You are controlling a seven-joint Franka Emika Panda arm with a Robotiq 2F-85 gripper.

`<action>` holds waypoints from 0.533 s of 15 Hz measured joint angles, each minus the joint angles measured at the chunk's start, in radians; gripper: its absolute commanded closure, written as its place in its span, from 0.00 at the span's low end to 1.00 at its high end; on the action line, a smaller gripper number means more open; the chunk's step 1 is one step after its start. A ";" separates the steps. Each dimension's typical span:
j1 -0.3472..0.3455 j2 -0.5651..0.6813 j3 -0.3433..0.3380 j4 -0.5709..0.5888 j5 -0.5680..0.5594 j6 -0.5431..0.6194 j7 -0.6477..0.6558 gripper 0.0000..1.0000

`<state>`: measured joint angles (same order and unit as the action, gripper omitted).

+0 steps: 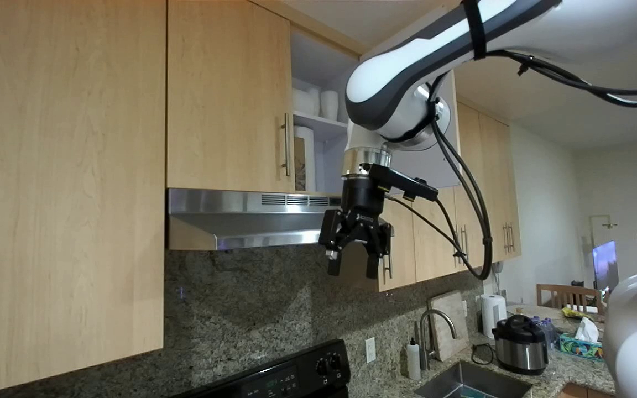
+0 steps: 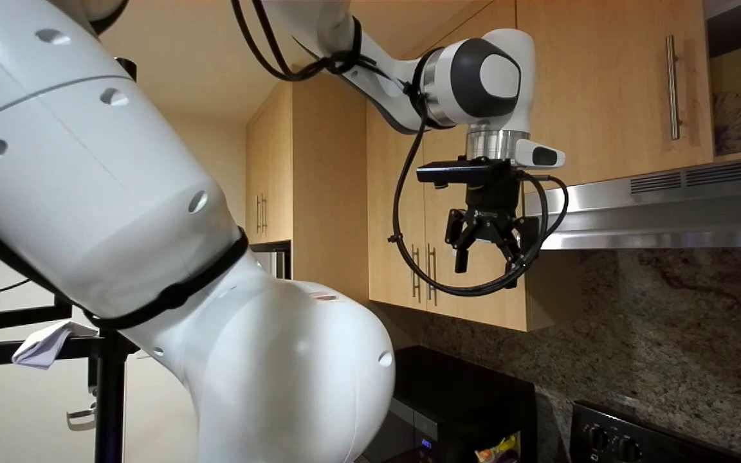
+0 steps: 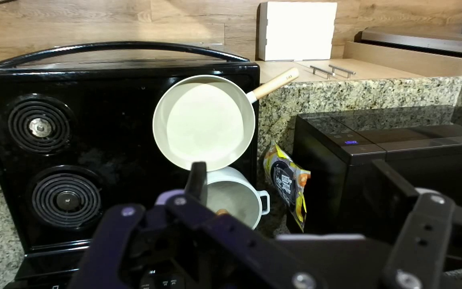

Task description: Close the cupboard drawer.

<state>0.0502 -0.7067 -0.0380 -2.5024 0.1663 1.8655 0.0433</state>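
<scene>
Gripper points downward, unclenched, its two fingers spread well apart. Above it the white arm bends at the wrist, a dark cable looping alongside. Behind the arm and partly hidden by it, the cupboard door stands open in an exterior view, its pale inner face showing beside white shelves with white vessels. A steel range hood runs below the shelves. In the wrist view, a pale skillet and a pot sit on the black stove.
</scene>
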 measured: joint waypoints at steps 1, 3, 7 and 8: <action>-0.001 0.000 0.001 0.000 0.000 0.000 0.000 0.00; -0.003 -0.006 0.002 0.002 0.000 0.002 0.000 0.00; -0.028 -0.059 0.011 0.005 -0.015 0.002 0.004 0.00; -0.040 -0.076 0.014 0.005 -0.024 0.001 0.005 0.00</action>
<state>0.0102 -0.7829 -0.0242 -2.4976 0.1418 1.8666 0.0488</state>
